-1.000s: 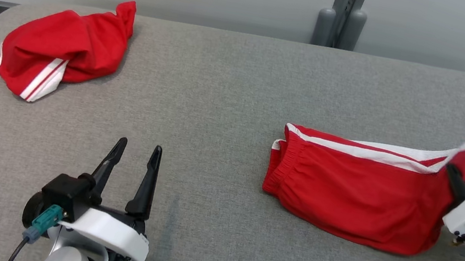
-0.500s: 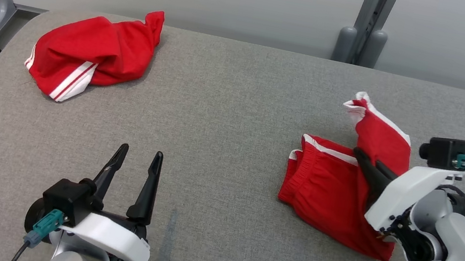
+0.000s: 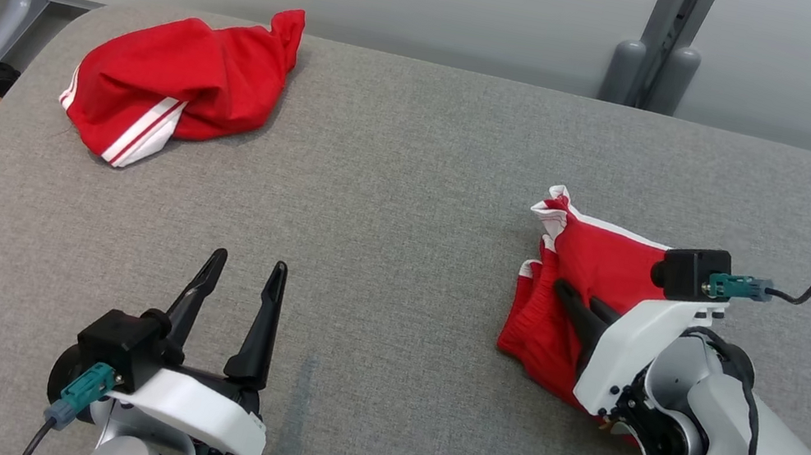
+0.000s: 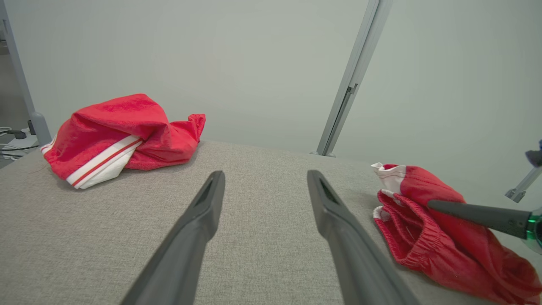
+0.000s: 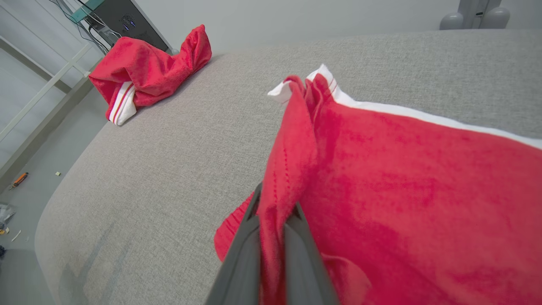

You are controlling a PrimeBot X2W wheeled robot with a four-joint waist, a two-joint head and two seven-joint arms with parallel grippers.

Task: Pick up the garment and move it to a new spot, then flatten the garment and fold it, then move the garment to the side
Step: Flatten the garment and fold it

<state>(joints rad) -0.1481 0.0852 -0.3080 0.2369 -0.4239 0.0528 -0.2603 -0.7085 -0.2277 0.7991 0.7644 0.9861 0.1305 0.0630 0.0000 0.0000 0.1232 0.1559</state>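
Red shorts [image 3: 599,266] with white side stripes lie bunched on the right half of a grey fabric-covered table [image 3: 414,179]. They are well apart from a second red garment [image 3: 181,80] heaped at the far left corner. On the shorts, the right gripper [image 3: 575,294] has its two dark fingers pinched together on a raised fold, with the cloth drawn up between them and draped over the layer beneath (the elastic waistband gapes toward the table's middle). At the near left, the left gripper [image 3: 244,270] hovers over bare table, fingers apart, holding nothing.

The step looks like the fold itself: one end of the shorts carried across onto the other. To do it well, the pinched edge should probably travel low and level until it sits square over the waistband, stripe above stripe, before the fingers part. Letting go high would likely leave a lump. Sliding the fingers out along the fabric, not upward, should spare the fold.
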